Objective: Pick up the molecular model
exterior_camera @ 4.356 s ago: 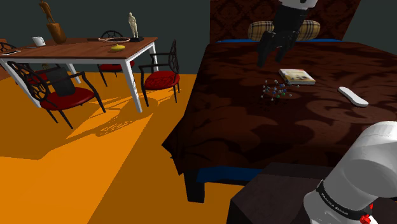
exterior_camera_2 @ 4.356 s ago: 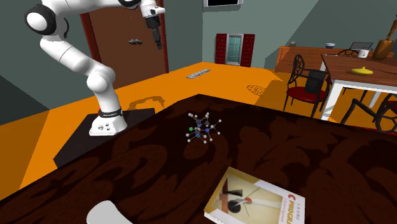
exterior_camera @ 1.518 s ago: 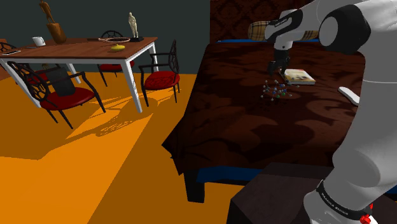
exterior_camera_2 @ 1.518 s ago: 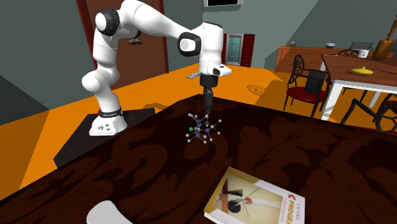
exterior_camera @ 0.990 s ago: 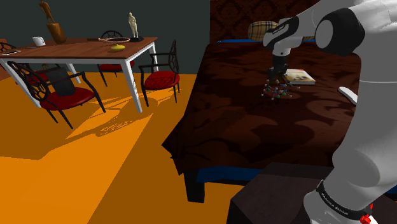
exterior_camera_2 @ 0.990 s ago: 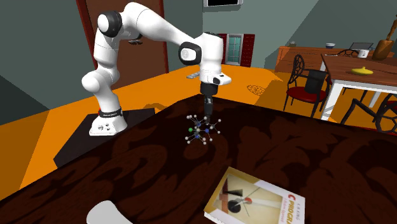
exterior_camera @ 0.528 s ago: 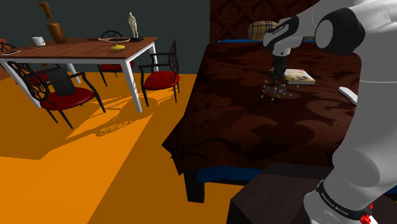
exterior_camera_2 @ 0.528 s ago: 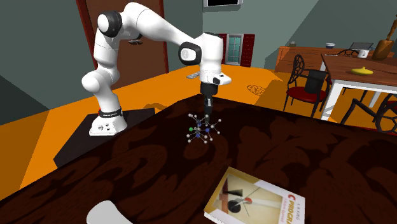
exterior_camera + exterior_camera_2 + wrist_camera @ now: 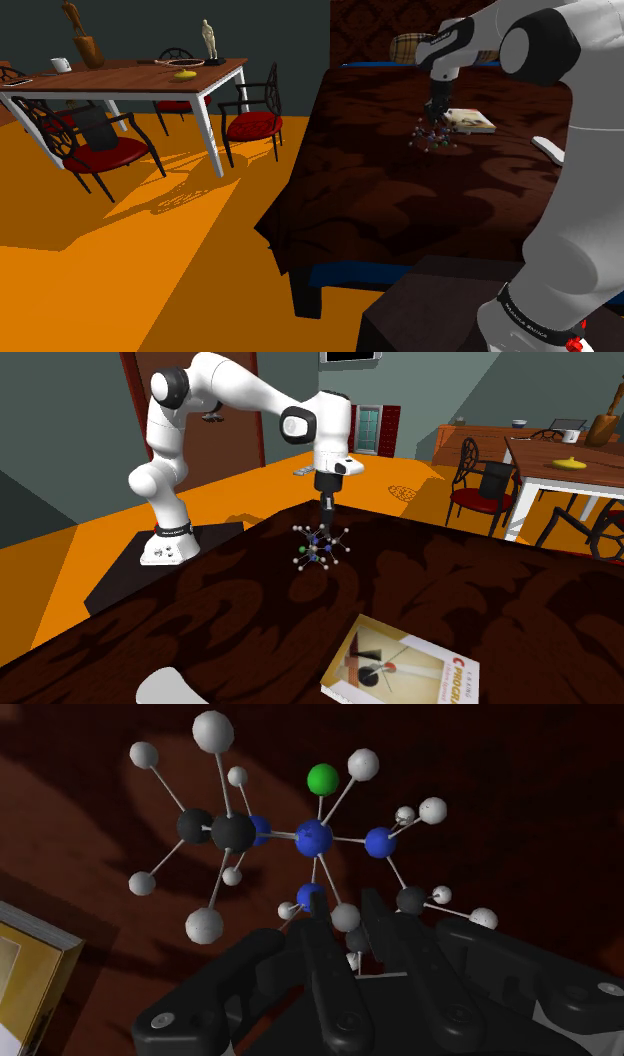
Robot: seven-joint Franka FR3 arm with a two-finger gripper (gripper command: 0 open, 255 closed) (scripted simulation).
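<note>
"Where's the model [image 9: 320, 545] got to?"

"Over the dark patterned bed [image 9: 200, 622], near the middle, right under the pincer [image 9: 326, 524]. The black fingers [image 9: 335, 994] stand close together and are clamped on one of its thin rods, by a grey ball (white, black and blue balls, plus one green, fan out past the tips)."

"Is it off the bed?"

"I can't tell. Its lowest balls sit close to the bed, with a shadow beneath."

"Anything else lying there?"

"A book [image 9: 400, 664], flat and well apart from the model, toward the second exterior view's lower right. There's a white thing [image 9: 165, 688] at that view's bottom edge. The arm [image 9: 250, 397] comes down nearly upright above the model."
</note>
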